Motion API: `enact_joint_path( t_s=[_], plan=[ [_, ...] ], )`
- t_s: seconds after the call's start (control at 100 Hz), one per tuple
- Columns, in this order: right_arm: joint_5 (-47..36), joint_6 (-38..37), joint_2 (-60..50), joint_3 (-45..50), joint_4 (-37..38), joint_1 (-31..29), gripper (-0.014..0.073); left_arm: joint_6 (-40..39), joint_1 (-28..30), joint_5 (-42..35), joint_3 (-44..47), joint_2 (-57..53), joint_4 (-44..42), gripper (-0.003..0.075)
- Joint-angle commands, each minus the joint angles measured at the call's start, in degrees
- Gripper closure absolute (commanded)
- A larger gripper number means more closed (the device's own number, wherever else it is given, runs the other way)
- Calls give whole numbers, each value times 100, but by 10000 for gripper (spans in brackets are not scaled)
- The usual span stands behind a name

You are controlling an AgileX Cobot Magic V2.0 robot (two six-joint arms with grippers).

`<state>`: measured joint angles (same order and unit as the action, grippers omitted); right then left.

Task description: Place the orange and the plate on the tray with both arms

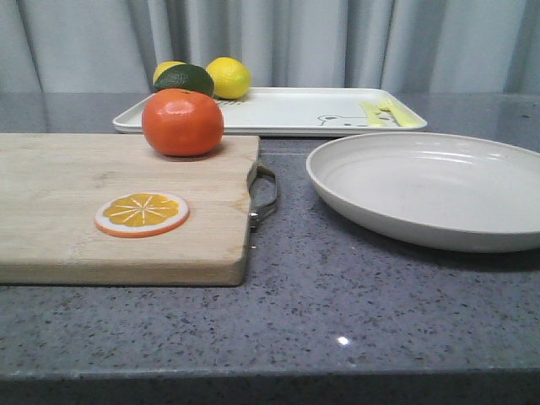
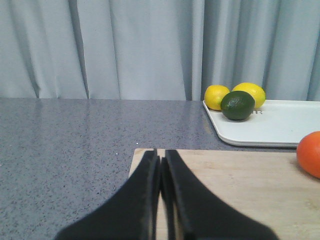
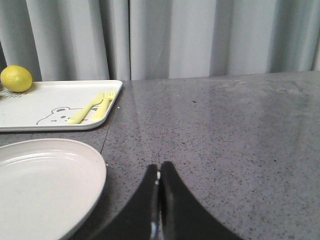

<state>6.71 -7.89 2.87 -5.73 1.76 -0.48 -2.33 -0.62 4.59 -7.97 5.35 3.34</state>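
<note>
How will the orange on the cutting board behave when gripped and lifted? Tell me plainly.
The orange looks round and glossy, so it may slip between narrow fingers. It sits loose on the flat wooden cutting board, so a nudge would probably roll it, though its slightly flattened shape may slow that. It looks firm, unlikely to deform.

Soft even overhead light; faint shadows; small glare spot on countertop (image 1: 342,340).

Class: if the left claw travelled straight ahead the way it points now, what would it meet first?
The left claw points along the cutting board; ahead looks like bare table, then curtain. Depth is uncertain.
</note>
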Motion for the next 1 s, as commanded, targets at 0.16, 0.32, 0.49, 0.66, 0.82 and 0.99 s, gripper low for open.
enact_joint_path(
  t_s=[0.16, 0.32, 0.49, 0.66, 0.82, 0.99],
  plan=[
    [-280, 48, 959, -1011, 26, -25, 660, -16, 18, -692, -916, 1163, 43, 741],
    [-253, 48, 1725, -1571, 31, -25, 660, -16, 18, -736, -1383, 1849, 43, 741],
    [-146, 48, 2551, -2229, 31, -25, 660, -16, 18, -778, -1765, 2360, 43, 741],
    [216, 48, 3144, -2876, 31, -25, 660, -16, 18, -813, -1878, 2536, 43, 741],
    [222, 48, 3280, -2988, 31, -25, 660, -16, 18, -958, -1878, 2536, 43, 741],
    [268, 48, 3281, -2988, 31, -25, 660, -16, 18, -958, -1878, 2536, 43, 741]
  ],
)
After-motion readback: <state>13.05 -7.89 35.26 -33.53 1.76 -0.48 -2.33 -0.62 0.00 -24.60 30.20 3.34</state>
